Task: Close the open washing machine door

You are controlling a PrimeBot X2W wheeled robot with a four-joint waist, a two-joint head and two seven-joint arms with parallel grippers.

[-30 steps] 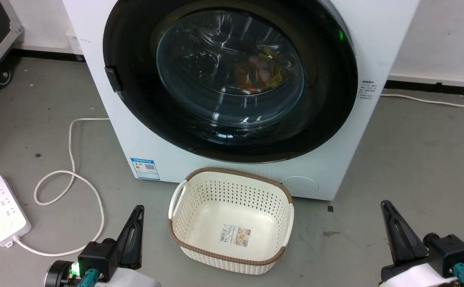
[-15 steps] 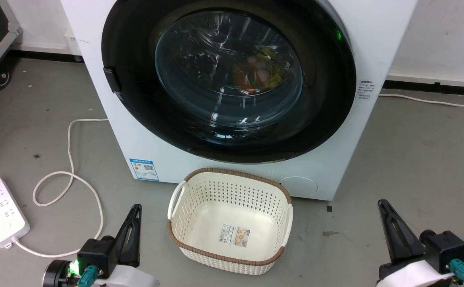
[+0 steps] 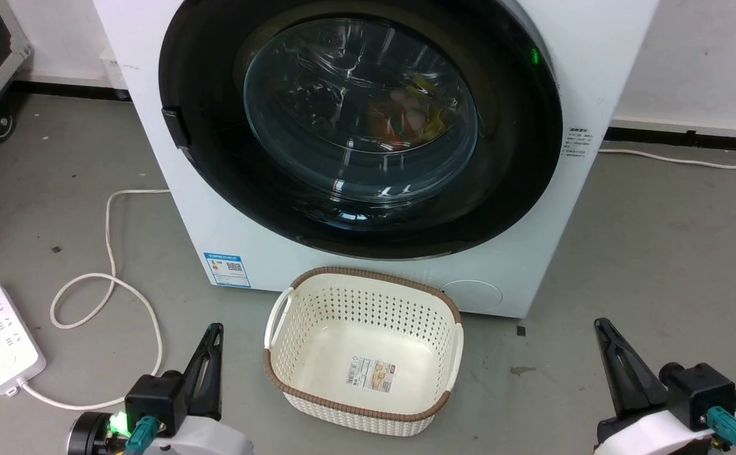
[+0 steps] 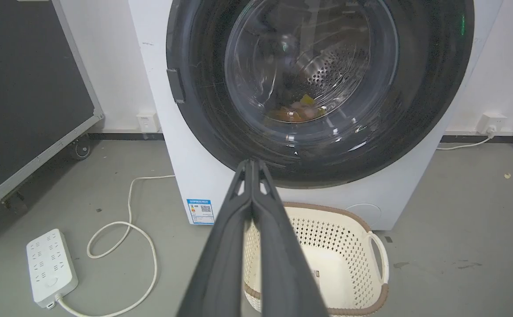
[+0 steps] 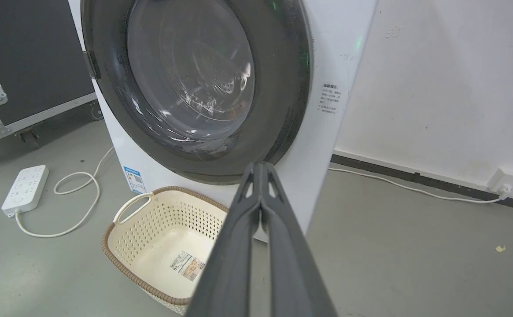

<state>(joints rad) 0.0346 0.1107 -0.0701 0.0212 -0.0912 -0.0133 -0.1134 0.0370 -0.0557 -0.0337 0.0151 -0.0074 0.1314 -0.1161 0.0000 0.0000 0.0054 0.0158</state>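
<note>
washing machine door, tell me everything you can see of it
The washing machine door is a large round glossy black ring around a clear bulging glass bowl, through which a perforated steel drum and some colourful items show. A small dark tab sits on its left edge. It looks shut, lying flush against the white machine front; nothing else touches it, and the basket stands on the floor below, apart.

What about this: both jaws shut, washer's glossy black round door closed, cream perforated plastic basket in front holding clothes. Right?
No: the cream perforated plastic basket holds no clothes, only a label on its floor, per the head view. The rest stands.
</note>
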